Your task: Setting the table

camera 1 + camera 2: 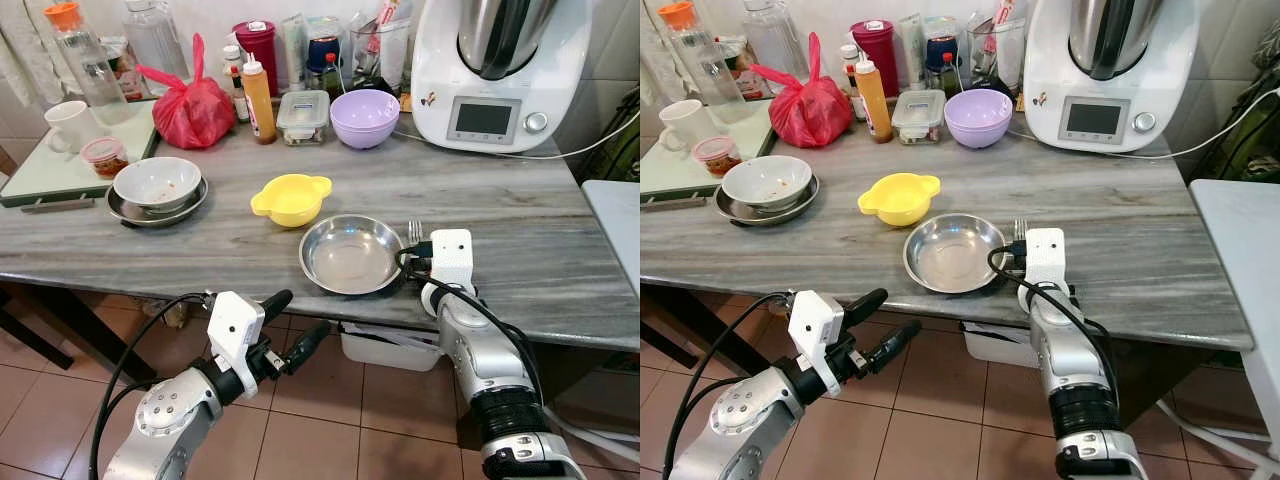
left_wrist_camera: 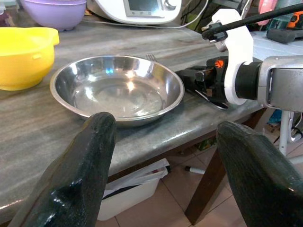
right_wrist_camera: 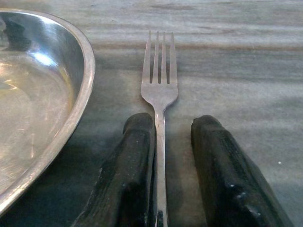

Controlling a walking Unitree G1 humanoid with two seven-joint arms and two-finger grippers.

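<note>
One fork point(image 3: 159, 85) flat on grey marbled table point(image 1: 520, 215), handle between spread fingers of right gripper point(image 3: 163, 165), touching one finger, not clamped, tines forward, just beside round steel plate point(image 1: 350, 254), yellow bowl point(image 1: 291, 198) behind, left gripper point(image 1: 290, 325) open in front of table edge.

plate point(image 1: 350, 255): shiny steel | fork point(image 3: 159, 85): polished metal | table point(image 1: 520, 215): grey streaked stone
</note>
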